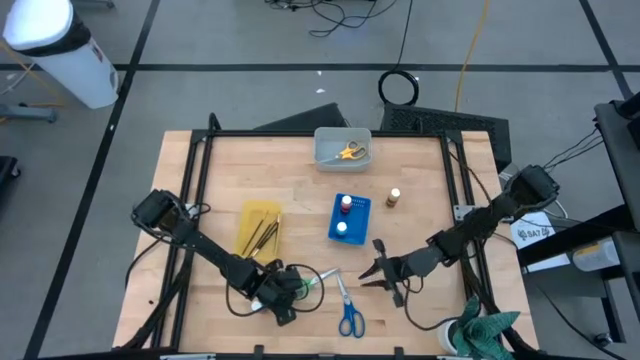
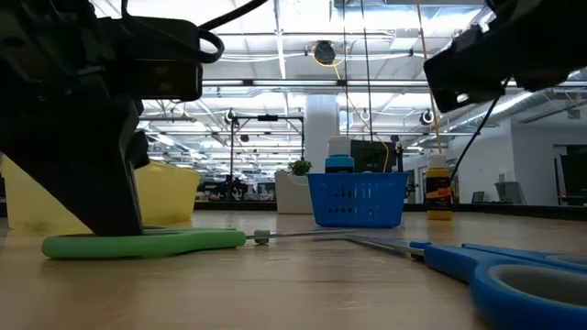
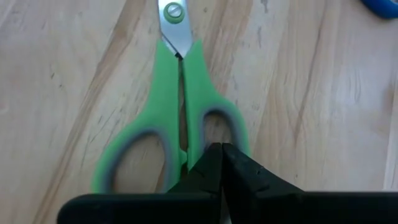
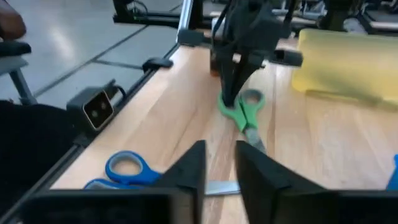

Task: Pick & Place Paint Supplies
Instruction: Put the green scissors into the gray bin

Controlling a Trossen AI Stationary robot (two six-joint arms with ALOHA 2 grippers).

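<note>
Green-handled scissors [image 1: 312, 282] lie flat near the table's near edge, with their blades pointing toward the right. My left gripper [image 3: 221, 149] is shut and points down on their handle end [image 4: 239, 106]. My right gripper [image 4: 221, 158] is open above bare wood to the right of the blades [image 1: 385, 272] and touches nothing. Blue-handled scissors [image 1: 349, 310] lie flat between the two grippers, nearer the near edge. Yellow-handled scissors [image 1: 349, 152] lie in the grey bin. White-topped bottles [image 1: 345, 215] stand in the blue tray, and a white-topped brown bottle [image 1: 394, 198] stands on the table. Dark brushes [image 1: 264, 232] lie on the yellow tray. My left gripper comes from above, pointing down, its shut fingertips [image 3: 211, 163] resting on the green scissors' handle where the two loops meet [image 3: 194, 124]. No gap shows between the fingers, and I cannot tell whether they pinch any of the handle. The scissors lie flat on the table [image 2: 147, 243].
The grey bin [image 1: 325, 158] sits at the far edge in the middle. The blue tray [image 1: 362, 205] and the yellow tray [image 1: 250, 212] lie mid-table. A dark frame rail [image 1: 195, 180] runs along the table's sides. A green plant in a white pot stands at the near right corner.
</note>
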